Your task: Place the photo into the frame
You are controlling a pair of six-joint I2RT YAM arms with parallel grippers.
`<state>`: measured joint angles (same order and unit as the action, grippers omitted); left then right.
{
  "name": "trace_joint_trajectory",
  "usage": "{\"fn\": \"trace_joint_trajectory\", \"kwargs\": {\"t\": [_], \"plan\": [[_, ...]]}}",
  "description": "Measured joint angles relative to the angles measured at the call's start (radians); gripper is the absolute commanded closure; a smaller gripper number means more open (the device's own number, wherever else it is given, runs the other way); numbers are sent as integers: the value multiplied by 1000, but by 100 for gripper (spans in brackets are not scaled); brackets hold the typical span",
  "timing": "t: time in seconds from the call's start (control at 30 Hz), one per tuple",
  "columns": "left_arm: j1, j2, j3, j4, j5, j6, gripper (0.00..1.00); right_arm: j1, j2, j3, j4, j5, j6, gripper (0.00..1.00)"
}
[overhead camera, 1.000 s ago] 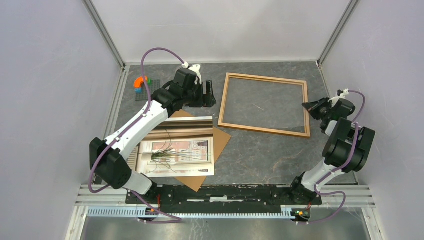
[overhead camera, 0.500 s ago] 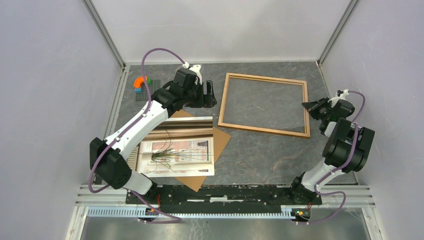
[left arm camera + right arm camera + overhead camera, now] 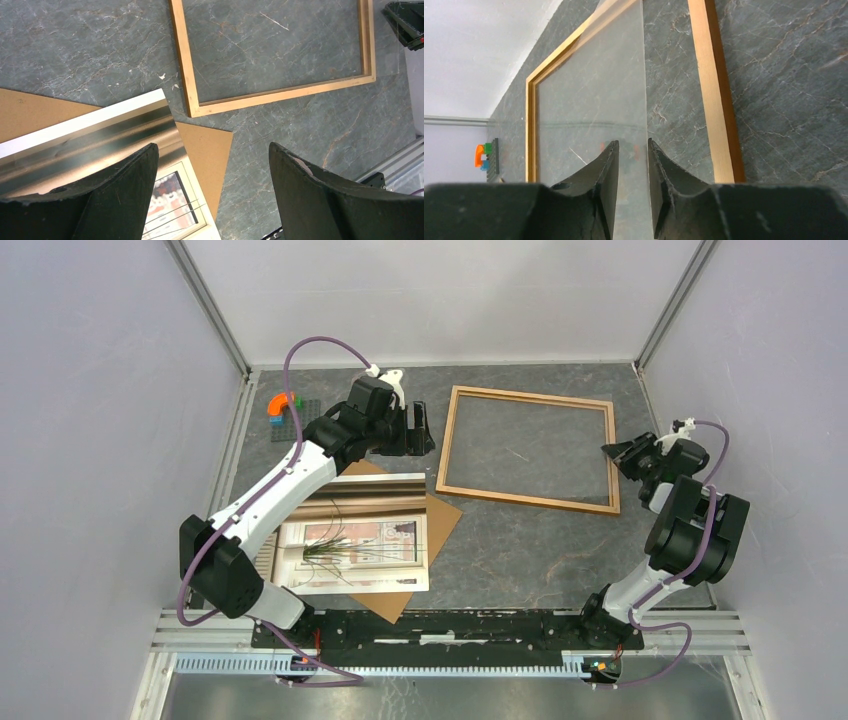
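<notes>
Fingers [image 3: 135, 170] of the left arm stand wide and hold nothing, hanging over the bare desk [image 3: 520, 550] between the photo [image 3: 360, 540] and the frame [image 3: 527, 499]; the right fingers [image 3: 610, 165] show only a narrow gap, with the edge of a clear sheet [image 3: 594, 100] running through it, and whether they press on it cannot be told. By count: one frame, one photo, one brown backing board [image 3: 440, 512], one clear sheet, one small cluster of coloured blocks [image 3: 283, 406] at the far left, two arms. The frame lies flat on the far right part of the desk, its right rail just beside the right fingers, and the clear sheet overhangs that rail. Its near left corner sits close to a corner of the backing board but apart from it. The photo rests on that board at the near left. Open desk stretches in front of the frame down to the near rail. Since the earlier view the right fingers, then pinched together, have parted a little; frame, photo, board and left arm have stayed put
</notes>
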<state>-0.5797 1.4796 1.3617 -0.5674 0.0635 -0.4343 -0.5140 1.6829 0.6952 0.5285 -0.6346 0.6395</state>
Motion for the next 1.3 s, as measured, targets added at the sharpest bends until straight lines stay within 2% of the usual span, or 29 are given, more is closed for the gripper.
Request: {"fn": "trace_joint_trajectory", "kwargs": {"t": [0.23, 0.43, 0.67, 0.77, 0.87, 0.93, 1.0, 1.2, 1.27, 1.3], "plan": [[0, 0, 0, 2, 10, 0, 13, 6, 0, 41, -112, 12, -71, 48], [0, 0, -3, 2, 21, 0, 13, 29, 0, 96, -240, 69, -164, 29], [0, 0, -5, 2, 25, 0, 13, 85, -3, 176, -373, 175, -286, 17], [0, 0, -6, 2, 25, 0, 13, 129, -13, 235, -472, 302, -359, 12], [0, -1, -7, 2, 24, 0, 13, 224, -56, 307, -595, 539, -436, 12], [0, -1, -7, 2, 21, 0, 13, 292, -103, 333, -636, 622, -459, 12], [0, -2, -8, 2, 16, 0, 13, 350, -155, 327, -639, 612, -454, 13], [-8, -19, -16, -5, -48, 0, 12, 555, -241, 158, -489, 376, -307, 13], [-15, -32, -17, -12, -67, 0, 12, 603, -241, 109, -484, 307, -280, 11], [-19, -40, -16, -16, -70, 0, 12, 606, -241, 100, -501, 294, -280, 6]]}}
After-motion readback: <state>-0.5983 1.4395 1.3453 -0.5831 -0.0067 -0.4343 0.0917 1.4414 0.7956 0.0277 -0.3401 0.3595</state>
